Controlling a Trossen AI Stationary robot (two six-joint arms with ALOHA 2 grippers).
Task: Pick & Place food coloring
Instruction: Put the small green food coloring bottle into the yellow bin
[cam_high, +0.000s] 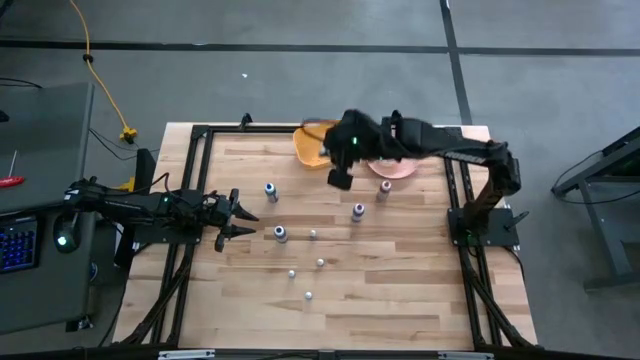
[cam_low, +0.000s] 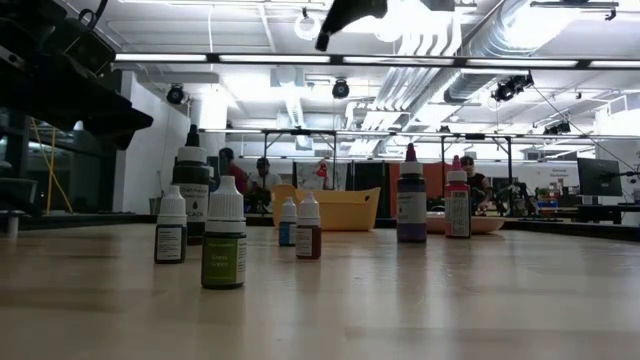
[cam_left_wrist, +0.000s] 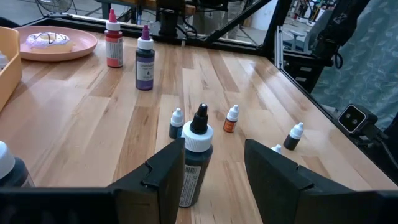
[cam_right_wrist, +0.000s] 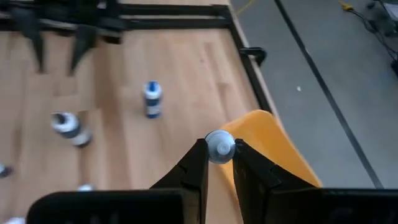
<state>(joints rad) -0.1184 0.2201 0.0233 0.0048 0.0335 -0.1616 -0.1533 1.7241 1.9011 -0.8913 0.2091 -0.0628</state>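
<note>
While the left gripper (cam_high: 243, 216) waits low over the wooden table (cam_high: 400, 290) with its fingers spread and empty, well left of the yellow plastic bin (cam_high: 308, 150), the right gripper (cam_right_wrist: 219, 163) hangs above that bin's near edge, clenched on a small white-capped food coloring bottle (cam_right_wrist: 219, 147). Judging by this, the step in hand is the drop into the bin. To do it well, the bottle should be carried a little further over the bin's hollow and lowered before the fingers let go, so it does not strike the rim and bounce out. On the table, left to right from the bin, I count four larger bottles and four tiny pale ones, plus the held one. One pink plate (cam_high: 396, 170) sits just right of the bin.
</note>
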